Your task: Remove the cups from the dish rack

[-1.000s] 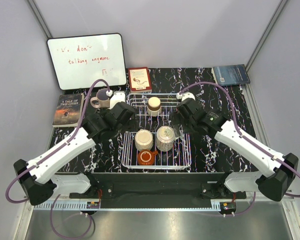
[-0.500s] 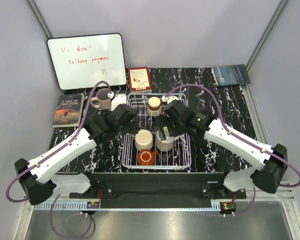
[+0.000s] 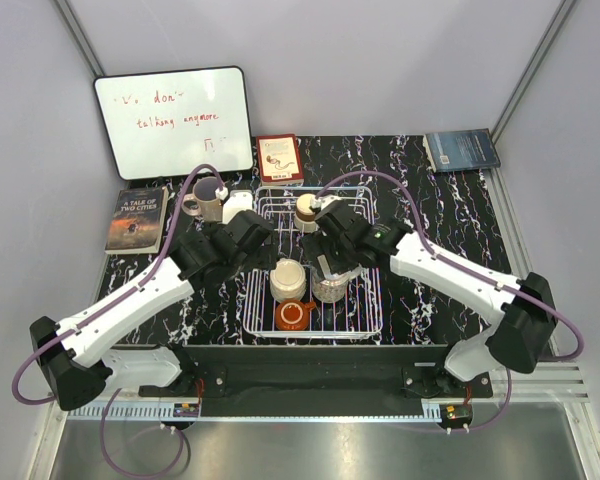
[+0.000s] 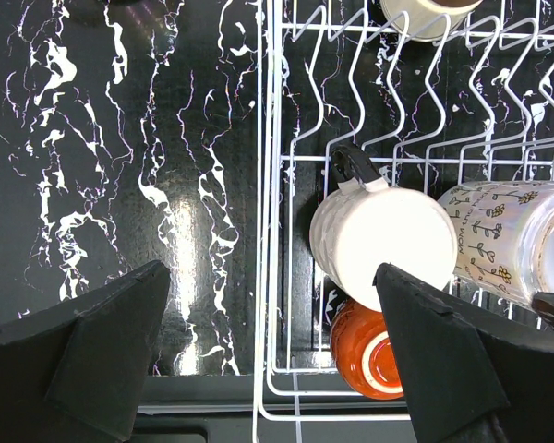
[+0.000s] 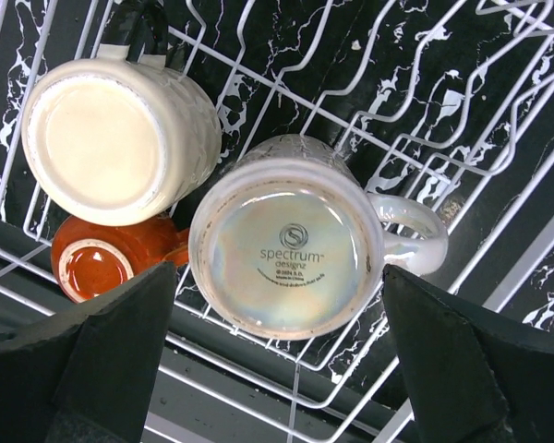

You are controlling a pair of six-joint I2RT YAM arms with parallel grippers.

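The white wire dish rack (image 3: 366, 300) sits mid-table. In it are an upturned cream mug (image 3: 288, 280), an upturned speckled mug (image 3: 329, 288), a squat orange-red mug (image 3: 294, 315) and, at the far end, a brown-rimmed cream mug (image 3: 306, 212). A pale pink mug (image 3: 202, 203) stands on the table left of the rack. My right gripper (image 5: 291, 369) is open above the speckled mug (image 5: 286, 240), a finger on either side of it. My left gripper (image 4: 277, 369) is open and empty over the rack's left rim (image 4: 268, 185), beside the cream mug (image 4: 383, 245).
A whiteboard (image 3: 173, 120) leans at the back left. A dark book (image 3: 137, 218) lies left of the pink mug. A red book (image 3: 279, 158) lies behind the rack and a blue book (image 3: 461, 150) at the back right.
My right arm has swung left over the rack and now hovers above the speckled mug. My left arm has hardly moved.
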